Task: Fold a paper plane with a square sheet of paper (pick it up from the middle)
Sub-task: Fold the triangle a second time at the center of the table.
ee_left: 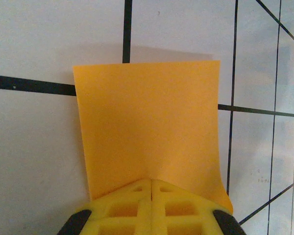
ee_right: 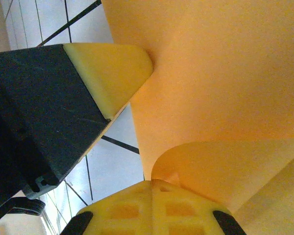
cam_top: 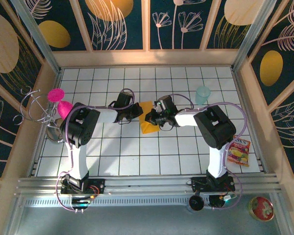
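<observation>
Top external view: the square sheet of paper lies about midway between the table's left and right edges, roughly central between near and far edges too. Both arms meet over it, the left gripper and right gripper just beside each other.

In the left wrist view the left gripper has its fingers pressed together on the sheet's near edge, and the rest lies flat on the tiles beyond. The right gripper is likewise closed tight, pinching paper that rises and curls just in front of its tips.

The likeliest trouble is that curl: if the right arm presses down or drags sideways, it could set as a stray crease off the centre line. With two firm pinches on one thin sheet (and very little slack between them), any pull apart could tear it or slip an edge free. Uneven lifting would skew the fold, and the plane's point would come out lopsided.
</observation>
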